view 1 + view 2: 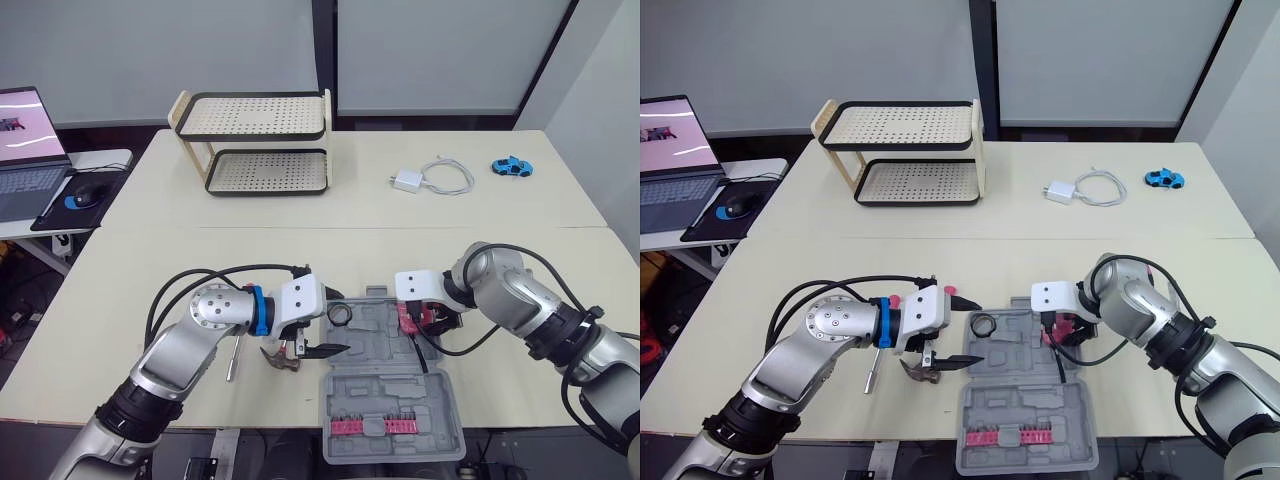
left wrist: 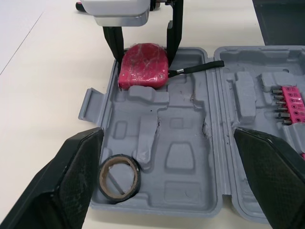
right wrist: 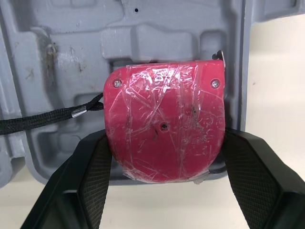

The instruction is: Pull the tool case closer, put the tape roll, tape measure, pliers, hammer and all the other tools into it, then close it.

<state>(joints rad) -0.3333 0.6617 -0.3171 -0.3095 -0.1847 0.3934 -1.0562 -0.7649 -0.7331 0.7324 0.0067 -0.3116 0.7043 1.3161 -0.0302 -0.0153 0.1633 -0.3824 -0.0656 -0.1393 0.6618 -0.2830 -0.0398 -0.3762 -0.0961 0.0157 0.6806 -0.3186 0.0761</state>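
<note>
The grey tool case [image 1: 375,340] is lying open at the lower centre of the head view, right at the near edge of the desk [image 1: 450,215], its lid half towards the bottom of the frame and carrying a pink bit holder [image 1: 372,426]. The right gripper [image 1: 418,320] is reaching in from the right and pinching the red tape measure [image 3: 164,126] by its two sides between its fingers [image 3: 90,181]. It is holding the tape measure over the case's upper right corner, though I cannot tell whether it is touching the tray. Its black strap [image 2: 195,70] is trailing across the moulded recesses.

The tape roll [image 2: 119,161] is sitting in the case's upper left corner. The left gripper [image 2: 169,138] is hovering at the case's left edge with its fingers [image 2: 71,181] spread wide and gripping nothing. Just beneath it the hammer [image 1: 280,358] is lying on the desk beside the case, and a thin metal-shafted tool [image 1: 233,358] is lying a little further left.

At the upper left a two-tier rack [image 1: 255,145] is standing. A white charger with its cable [image 1: 430,178] and a small blue toy car [image 1: 511,166] are resting at the upper right.
</note>
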